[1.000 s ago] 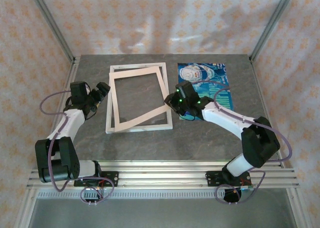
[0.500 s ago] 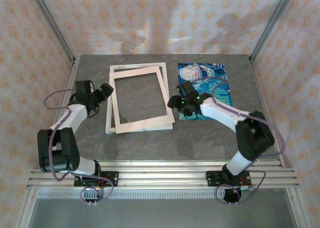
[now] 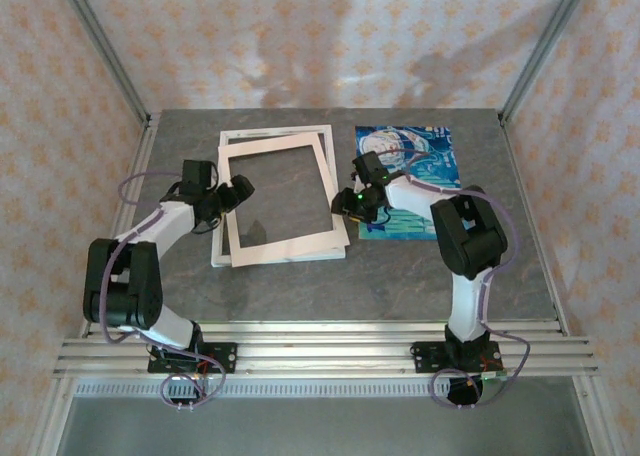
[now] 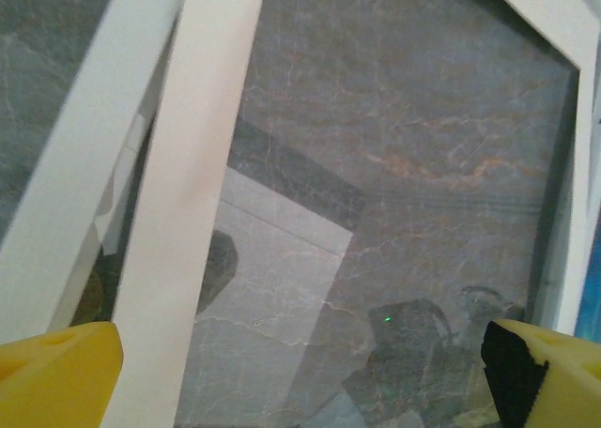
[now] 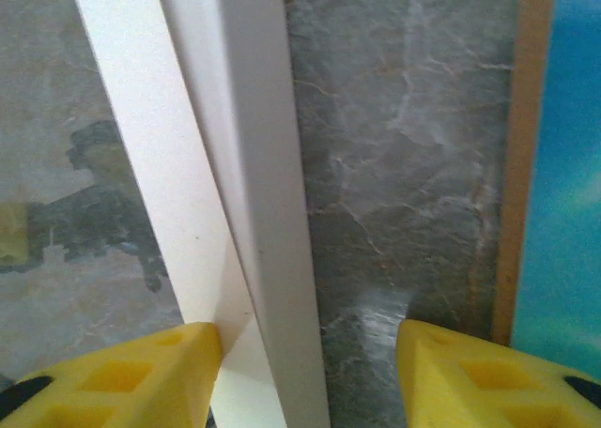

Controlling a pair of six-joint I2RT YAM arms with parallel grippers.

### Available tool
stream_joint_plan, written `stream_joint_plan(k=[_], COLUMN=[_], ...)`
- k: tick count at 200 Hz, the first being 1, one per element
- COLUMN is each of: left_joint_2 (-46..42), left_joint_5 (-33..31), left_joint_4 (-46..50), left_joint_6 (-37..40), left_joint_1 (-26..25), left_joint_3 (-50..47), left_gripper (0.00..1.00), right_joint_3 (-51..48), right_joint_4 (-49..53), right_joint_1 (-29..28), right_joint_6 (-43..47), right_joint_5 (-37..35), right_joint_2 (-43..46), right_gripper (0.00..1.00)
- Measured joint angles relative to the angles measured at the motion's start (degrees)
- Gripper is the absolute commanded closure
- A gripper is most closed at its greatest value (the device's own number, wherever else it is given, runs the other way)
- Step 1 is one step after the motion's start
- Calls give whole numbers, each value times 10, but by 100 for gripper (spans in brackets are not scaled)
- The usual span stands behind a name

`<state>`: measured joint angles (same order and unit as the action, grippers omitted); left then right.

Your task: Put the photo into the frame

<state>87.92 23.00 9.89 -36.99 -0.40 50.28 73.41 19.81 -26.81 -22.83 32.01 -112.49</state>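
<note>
**Photo lies flat to the right of the frame, not yet picked up**

On the grey counter (image 3: 300,296), the frame (image 3: 275,131) sits left of centre. A cream mat (image 3: 285,248) lies askew on top of it and overlaps its near and right rails.

The left end effector (image 3: 236,190) hovers over the frame's left side. Its yellow pads (image 4: 56,372) are spread wide and hold nothing. The right end effector (image 3: 346,204) sits low over the frame's right rail. In its wrist view the pads (image 5: 498,372) stand apart on either side of the white strips, and bare counter shows beside the right pad, so it looks unclamped.

The photo (image 3: 442,148) lies just right of that, face up, and runs from mid-counter toward the far edge. It is near the frame's right rail but not touching it. A thin brown edge (image 5: 526,165) runs along its left side.

The photo is probably a light, thin sheet that bends and creases easily, with a slick face. Because it lies flush on the counter, pinching it from above would likely skid. A better hold is a shallow grip on the near left corner or the left edge, with one finger worked underneath. The sheet should be kept level while it is carried. The mat partly covers the frame's rails and may get in the way.
</note>
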Motion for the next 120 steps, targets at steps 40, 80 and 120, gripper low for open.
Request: stream_joint_plan(k=[40, 80, 120], left_joint_2=[30, 45, 46], left_joint_5=[-2, -7, -10], left_joint_4=[-1, -3, -5], left_joint_6=[-1, -2, -2], left_joint_1=[-18, -29, -30], left_joint_3=[0, 0, 3], left_gripper=[0, 0, 0], right_joint_3=[-6, -29, -33], right_joint_4=[-20, -27, -15], right_joint_1=[-3, -2, -2], right_joint_6=[-2, -7, -6], right_joint_5=[47, 66, 68], right_joint_2=[-2, 6, 28], right_gripper=[60, 64, 67])
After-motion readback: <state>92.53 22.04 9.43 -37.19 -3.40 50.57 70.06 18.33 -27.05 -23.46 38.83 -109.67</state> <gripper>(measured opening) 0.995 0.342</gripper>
